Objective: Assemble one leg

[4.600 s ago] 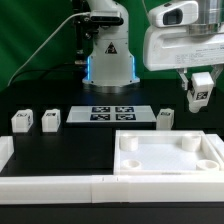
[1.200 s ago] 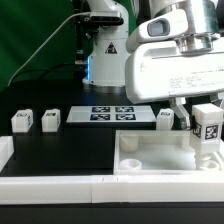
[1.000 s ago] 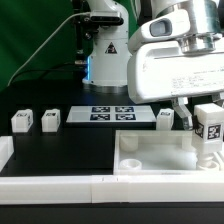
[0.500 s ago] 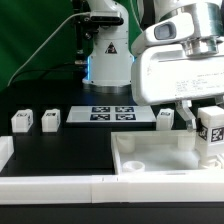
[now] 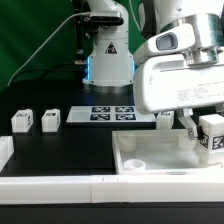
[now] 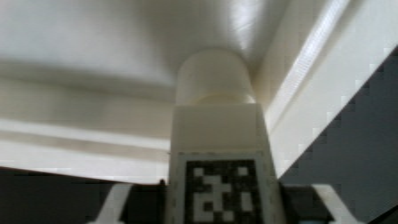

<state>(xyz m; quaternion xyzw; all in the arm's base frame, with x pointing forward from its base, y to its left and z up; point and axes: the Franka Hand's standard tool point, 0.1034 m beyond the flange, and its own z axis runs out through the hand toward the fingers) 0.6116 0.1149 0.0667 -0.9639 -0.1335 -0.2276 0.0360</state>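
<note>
My gripper [image 5: 207, 128] is shut on a leg [image 5: 212, 138], a small white square post with a black-and-white tag. It holds the leg upright over the right edge of the large white panel [image 5: 160, 160], in the exterior view's right. In the wrist view the leg [image 6: 219, 110] runs out from between the gripper's fingers [image 6: 125, 200], tag facing the camera. Its rounded far end is close to the panel [image 6: 89, 60], by a raised edge. I cannot tell whether it touches. Three more legs [image 5: 22, 121] [image 5: 50, 119] [image 5: 166, 118] lie on the black table.
The marker board [image 5: 112, 113] lies flat behind the panel. The robot base [image 5: 108, 60] stands at the back. A long white rail [image 5: 55, 186] runs along the front edge, with a white block [image 5: 5, 152] at the exterior view's left.
My gripper has carried the leg lower and slightly toward the exterior view's right, so it now sits at the frame's right edge. The panel's left edge has shifted slightly left.
</note>
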